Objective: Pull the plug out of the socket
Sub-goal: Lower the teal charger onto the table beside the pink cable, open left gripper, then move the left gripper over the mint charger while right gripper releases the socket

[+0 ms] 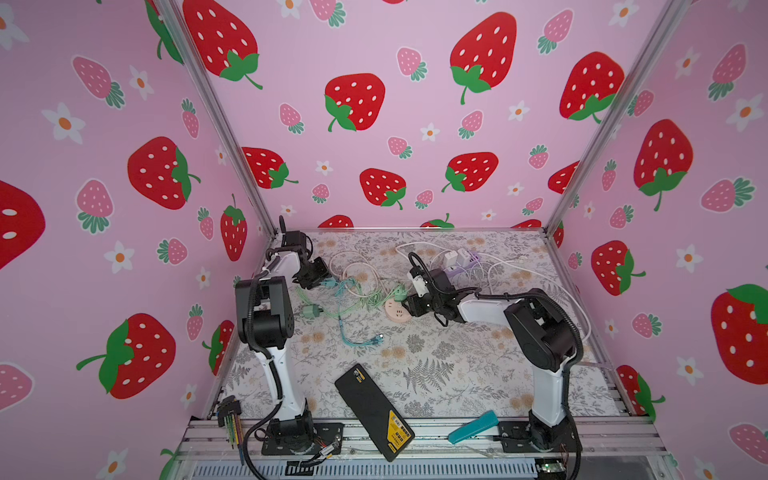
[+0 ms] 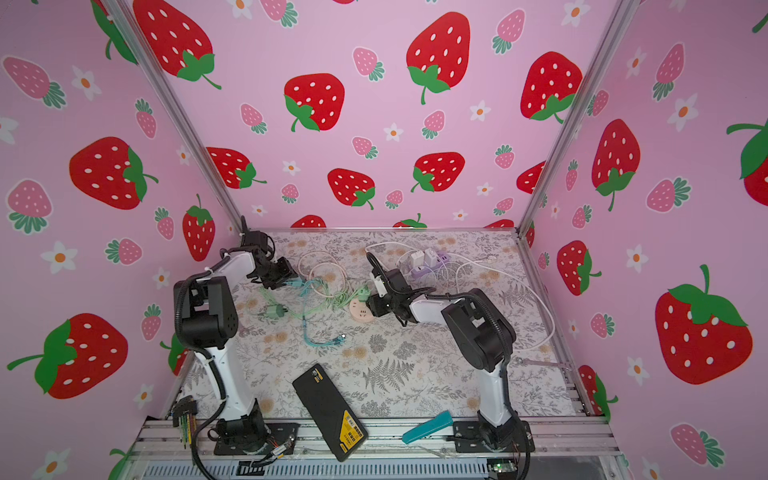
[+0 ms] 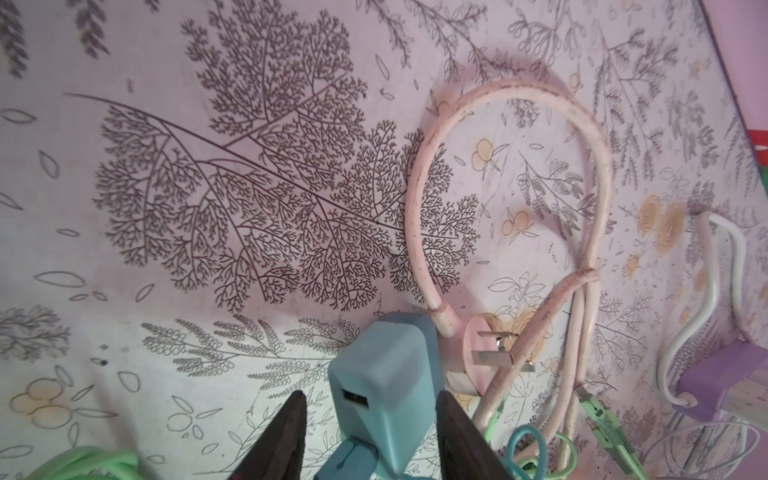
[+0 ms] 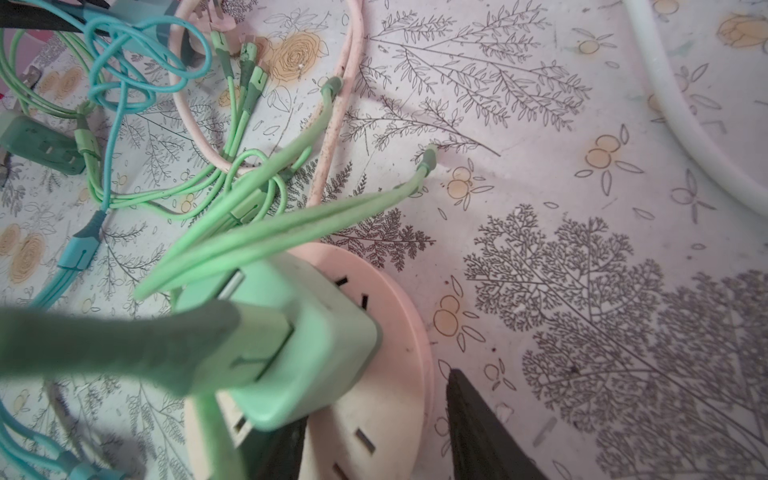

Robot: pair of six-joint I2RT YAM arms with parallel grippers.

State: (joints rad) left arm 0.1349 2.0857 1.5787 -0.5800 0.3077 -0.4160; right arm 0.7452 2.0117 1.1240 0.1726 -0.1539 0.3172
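Observation:
A round pink socket (image 1: 397, 312) (image 2: 360, 312) (image 4: 399, 316) lies mid-table with a light green plug (image 1: 400, 292) (image 4: 307, 345) seated in its face, green cables trailing from it. My right gripper (image 1: 409, 305) (image 4: 378, 403) is open at the socket's edge: one finger lies over the disc under the green plug, the other just outside its rim. At the left rear, my left gripper (image 1: 322, 282) (image 3: 372, 395) stands open around a teal blue USB plug (image 3: 386, 365) (image 1: 330, 284) resting on the cloth, with a gap on each side.
Tangled green and teal cables (image 1: 357, 295) run between the arms. A pink cord with a pronged plug (image 3: 478, 349) lies beside the left gripper. A purple power strip (image 1: 461, 262) sits at the back, a loose green plug (image 1: 309, 311) at the left, and a black box (image 1: 374, 411) and teal tool (image 1: 473, 426) in front.

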